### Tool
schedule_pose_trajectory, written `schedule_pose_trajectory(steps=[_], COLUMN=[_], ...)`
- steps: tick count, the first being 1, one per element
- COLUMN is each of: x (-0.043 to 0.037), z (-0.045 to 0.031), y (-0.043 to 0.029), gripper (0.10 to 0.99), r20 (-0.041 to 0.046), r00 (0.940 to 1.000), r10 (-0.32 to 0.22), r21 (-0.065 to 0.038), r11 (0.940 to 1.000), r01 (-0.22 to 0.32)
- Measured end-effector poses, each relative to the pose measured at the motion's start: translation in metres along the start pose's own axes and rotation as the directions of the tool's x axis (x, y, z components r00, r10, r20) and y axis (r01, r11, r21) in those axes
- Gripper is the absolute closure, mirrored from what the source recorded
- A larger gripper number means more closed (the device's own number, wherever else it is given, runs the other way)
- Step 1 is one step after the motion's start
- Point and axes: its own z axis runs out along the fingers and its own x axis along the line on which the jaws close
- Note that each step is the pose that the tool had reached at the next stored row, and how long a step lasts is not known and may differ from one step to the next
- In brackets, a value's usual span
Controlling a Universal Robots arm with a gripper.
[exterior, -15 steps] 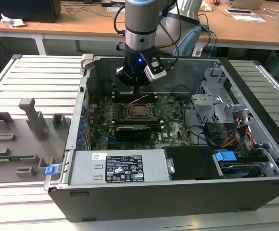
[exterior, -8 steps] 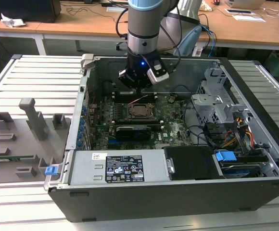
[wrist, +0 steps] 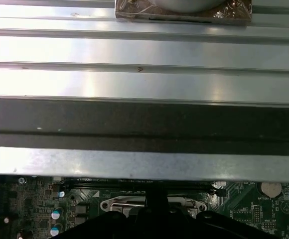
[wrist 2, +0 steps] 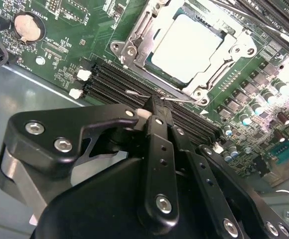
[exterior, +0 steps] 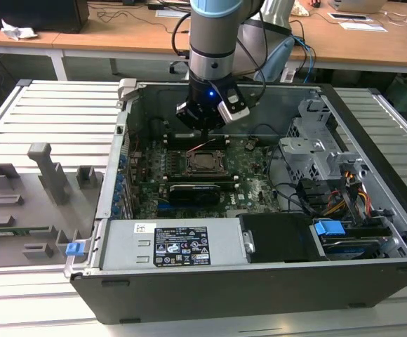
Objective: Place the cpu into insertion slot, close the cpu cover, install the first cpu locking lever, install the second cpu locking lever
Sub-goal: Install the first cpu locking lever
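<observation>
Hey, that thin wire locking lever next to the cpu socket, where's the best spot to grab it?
Probably its free hooked end, which lies over the memory slots beside the cpu cover. Come from above: the gripper is already at the wire, and the rest hugs the frame.

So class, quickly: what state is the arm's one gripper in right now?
Gripper: shut, black fingers together, tips at a thin silver wire lever beside the square metal-framed socket; whether it grips the lever cannot be told.

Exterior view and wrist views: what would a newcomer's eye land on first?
The open computer case with its green board, and the arm's hand hanging just above the board. In the second wrist view the cpu lies in the insertion slot, the cpu cover closed around it.
</observation>
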Motion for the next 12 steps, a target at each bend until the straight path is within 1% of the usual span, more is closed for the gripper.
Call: schedule_pose_trajectory(steps=[5,12], x=[-0.0003,-0.0039], z=[0.0016,0.0056], y=[-0.0002,-0.0006], gripper=[0.98,0.98], r20=[0.0,0.0], r00=[1.0,1.0], r10=[0.0,0.0], r21=[0.0,0.0], r11=[1.0,1.0], r01=[0.0,0.0])
